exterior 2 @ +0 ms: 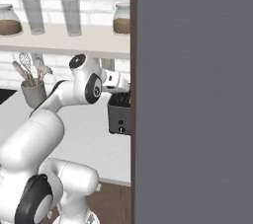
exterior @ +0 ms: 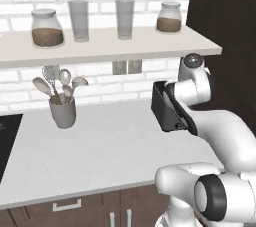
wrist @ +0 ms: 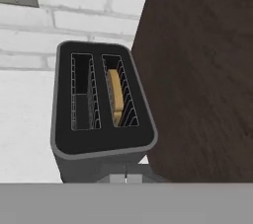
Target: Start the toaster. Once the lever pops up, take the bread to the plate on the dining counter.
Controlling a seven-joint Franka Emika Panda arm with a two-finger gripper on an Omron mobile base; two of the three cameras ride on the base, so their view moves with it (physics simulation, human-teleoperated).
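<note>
Where one of two wire-lined slots holds tan bread (wrist: 115,97), boxy black toaster (wrist: 101,114) beneath clenched, empty gripper (wrist: 125,178).

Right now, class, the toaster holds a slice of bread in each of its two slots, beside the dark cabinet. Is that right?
Not quite. The hand view shows the toaster with bread in one slot alone, the one nearer the dark cabinet; the other slot is empty. The rest holds.

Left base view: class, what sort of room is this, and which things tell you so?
Most likely a kitchen: a toaster on a worktop, a crock of utensils, and storage jars on a shelf before white brick.
</note>
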